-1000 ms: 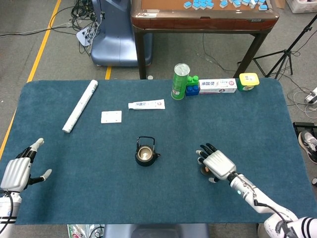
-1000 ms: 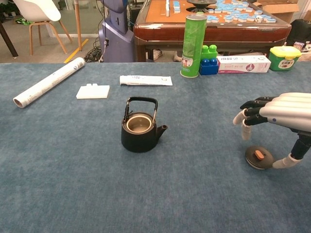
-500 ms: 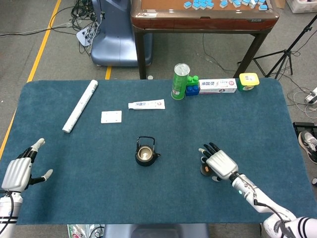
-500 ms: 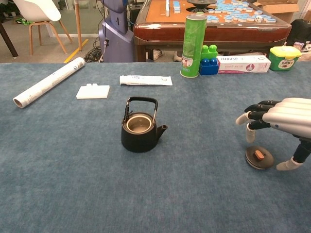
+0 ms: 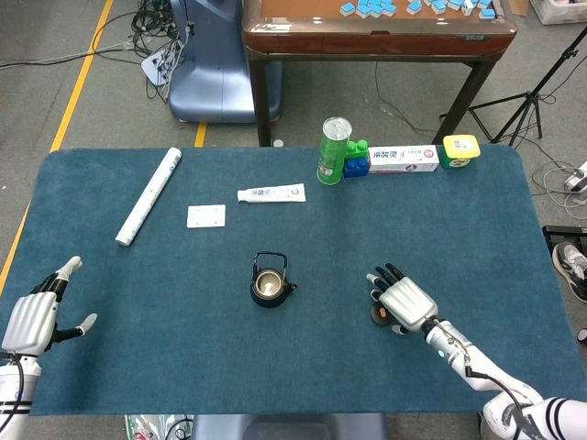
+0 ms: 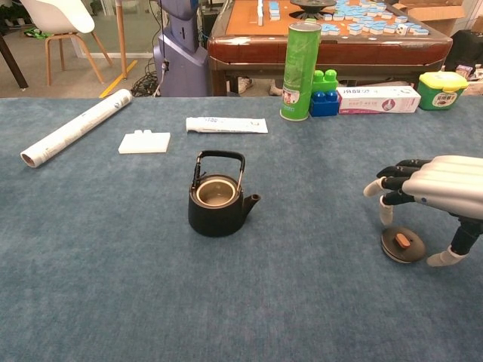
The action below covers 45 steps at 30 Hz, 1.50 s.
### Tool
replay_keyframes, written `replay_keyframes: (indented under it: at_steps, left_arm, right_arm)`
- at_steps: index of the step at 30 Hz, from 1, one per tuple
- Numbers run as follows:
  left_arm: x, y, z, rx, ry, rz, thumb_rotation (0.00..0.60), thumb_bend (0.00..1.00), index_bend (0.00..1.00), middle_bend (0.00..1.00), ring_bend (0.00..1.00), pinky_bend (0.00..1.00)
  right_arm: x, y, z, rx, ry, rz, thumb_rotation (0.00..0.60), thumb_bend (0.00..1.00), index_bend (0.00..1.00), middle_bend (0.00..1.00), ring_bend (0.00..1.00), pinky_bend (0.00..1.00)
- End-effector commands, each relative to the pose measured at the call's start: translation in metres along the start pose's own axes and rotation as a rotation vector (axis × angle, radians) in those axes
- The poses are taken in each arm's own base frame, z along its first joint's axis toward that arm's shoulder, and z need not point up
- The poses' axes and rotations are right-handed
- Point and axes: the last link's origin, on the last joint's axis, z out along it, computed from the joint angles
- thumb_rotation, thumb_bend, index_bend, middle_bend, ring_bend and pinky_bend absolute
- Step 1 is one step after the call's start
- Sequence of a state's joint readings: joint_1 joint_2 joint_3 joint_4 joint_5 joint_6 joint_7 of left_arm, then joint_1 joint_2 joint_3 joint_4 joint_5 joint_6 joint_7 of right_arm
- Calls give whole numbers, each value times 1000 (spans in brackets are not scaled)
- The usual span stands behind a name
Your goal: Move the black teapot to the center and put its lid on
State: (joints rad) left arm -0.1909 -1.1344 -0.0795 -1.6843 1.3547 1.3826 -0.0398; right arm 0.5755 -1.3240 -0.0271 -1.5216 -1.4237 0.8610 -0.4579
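The black teapot (image 5: 271, 284) (image 6: 217, 202) stands upright and lidless near the middle of the blue table, handle raised, spout pointing right. Its round dark lid (image 6: 402, 244) (image 5: 377, 313), with an orange knob, lies flat on the cloth well to the right. My right hand (image 5: 401, 302) (image 6: 432, 184) hovers just above the lid, fingers spread and bent down around it, thumb on the far right side; it holds nothing. At the table's front left corner, my left hand (image 5: 35, 312) hovers open with nothing in it, far from the teapot.
Along the back stand a green can (image 5: 334, 150), green and blue blocks (image 5: 356, 159), a long white box (image 5: 403, 159) and a yellow-lidded jar (image 5: 459, 149). A toothpaste tube (image 5: 271, 193), a white card (image 5: 205, 215) and a paper roll (image 5: 149, 194) lie left of centre.
My right hand drifted slightly to the right and sank a little over the lid. The teapot, the lid and my left hand have stayed put.
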Motion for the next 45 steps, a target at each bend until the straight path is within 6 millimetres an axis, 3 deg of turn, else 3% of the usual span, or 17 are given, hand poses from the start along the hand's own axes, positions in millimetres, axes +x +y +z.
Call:
replay_keyframes:
  at_steps: [1,30,41,45]
  left_arm:
    - [0,0,0,0,0,0,600,218,67,151,174,262]
    - [1,-3,-1,6,6,-10,600,218,67,151,174,262]
    - [1,-4,-2,8,7,-13,600,218,67,151,175,262]
    - [1,-5,-2,9,9,-13,600,218,67,151,174,262]
  right_arm:
    - [-1,-1,1,0,-5,-6,600,70,351,128,0,0]
    - [-3,-7,13,-3,-15,-36,600,83,351,129,0,0]
    - [-5,-10,13,2,-21,-41,600,131,386,133,0,0]
    - [-4,-11,14,4,-16,-36,600,206,416,145,0,0]
